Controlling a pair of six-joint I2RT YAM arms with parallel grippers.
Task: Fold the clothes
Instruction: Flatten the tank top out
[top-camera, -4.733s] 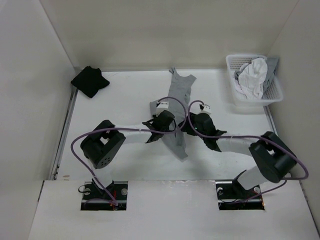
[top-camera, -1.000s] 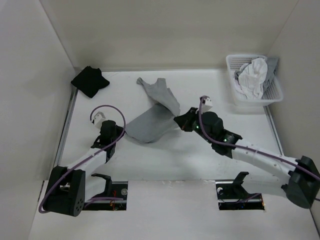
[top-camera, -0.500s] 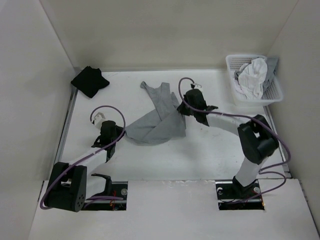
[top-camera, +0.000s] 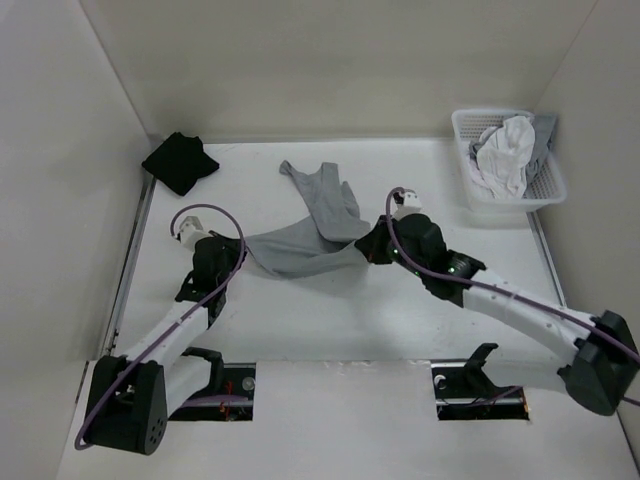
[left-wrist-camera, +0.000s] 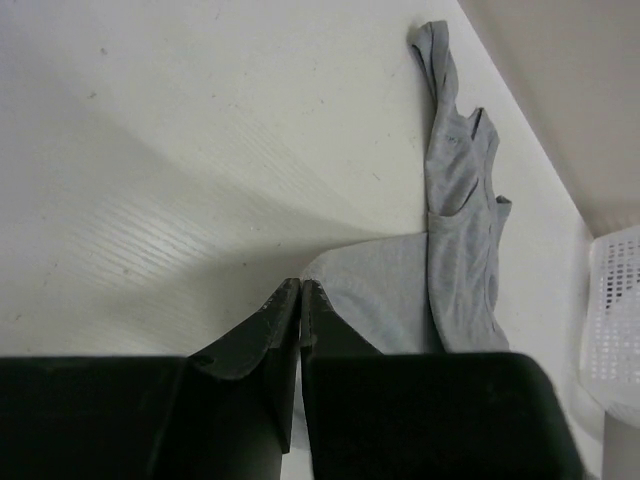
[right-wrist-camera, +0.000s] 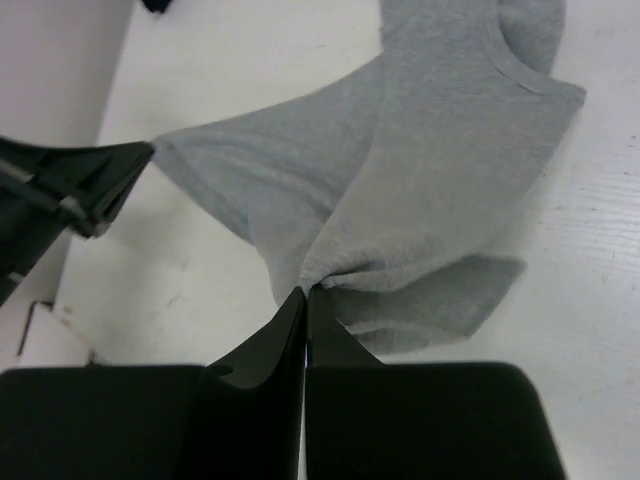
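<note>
Left jaws, right jaws closed, each pinching grey top (top-camera: 300, 255).

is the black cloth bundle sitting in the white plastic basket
No, the crumpled black cloth bundle lies far left on the white table, away from the white perforated plastic basket.
</note>
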